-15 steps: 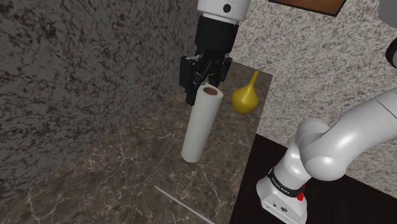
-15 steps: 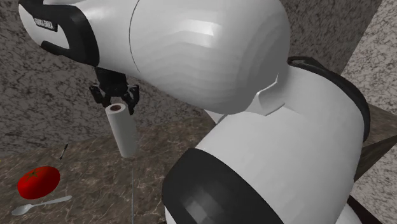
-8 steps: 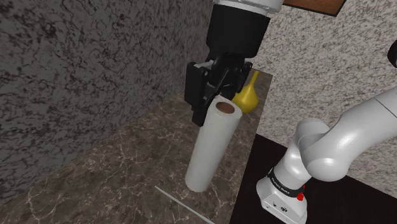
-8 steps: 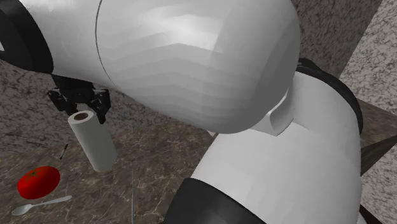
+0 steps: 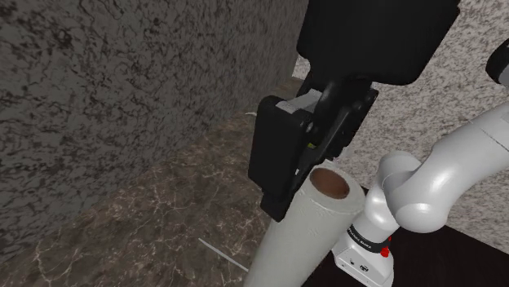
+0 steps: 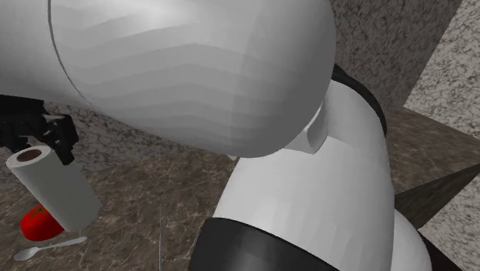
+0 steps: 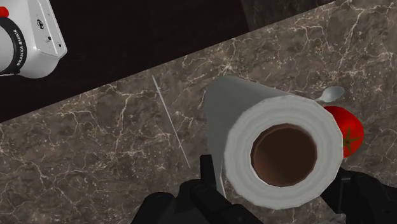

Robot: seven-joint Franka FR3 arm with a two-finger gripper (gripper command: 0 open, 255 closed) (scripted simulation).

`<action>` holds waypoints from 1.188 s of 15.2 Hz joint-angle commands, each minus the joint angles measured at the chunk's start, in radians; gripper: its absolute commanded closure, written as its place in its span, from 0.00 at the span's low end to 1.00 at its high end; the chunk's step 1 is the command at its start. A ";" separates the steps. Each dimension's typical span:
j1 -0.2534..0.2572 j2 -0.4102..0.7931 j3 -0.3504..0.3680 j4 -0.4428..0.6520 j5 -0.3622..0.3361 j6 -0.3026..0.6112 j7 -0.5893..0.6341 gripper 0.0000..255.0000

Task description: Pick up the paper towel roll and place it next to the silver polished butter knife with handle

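Note:
The paper towel roll is a pale cylinder with a brown core, held tilted above the dark marble counter. My black gripper is shut on its upper end, one finger on each side. In the second exterior view the roll hangs under the gripper at the left. The wrist view looks down the roll with the gripper clasping it. The butter knife is a thin silver sliver lying on the counter just beside the roll; it also shows as knife and knife.
A red tomato and a pale spoon lie on the counter past the roll, seen too as tomato and spoon. A dark speckled wall bounds the counter. The robot's base stands by the counter's edge.
The gripper has carried the roll up off the counter and toward the shoulder camera, nearer the knife. In the second exterior view it moved left. The yellow vase is now hidden behind the hand.

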 commanded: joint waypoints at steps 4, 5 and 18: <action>0.013 0.034 0.069 0.049 -0.006 -0.003 0.090 1.00; 0.015 0.027 0.067 0.029 -0.002 0.010 0.086 1.00; 0.034 -0.034 0.065 -0.194 0.036 0.179 0.045 1.00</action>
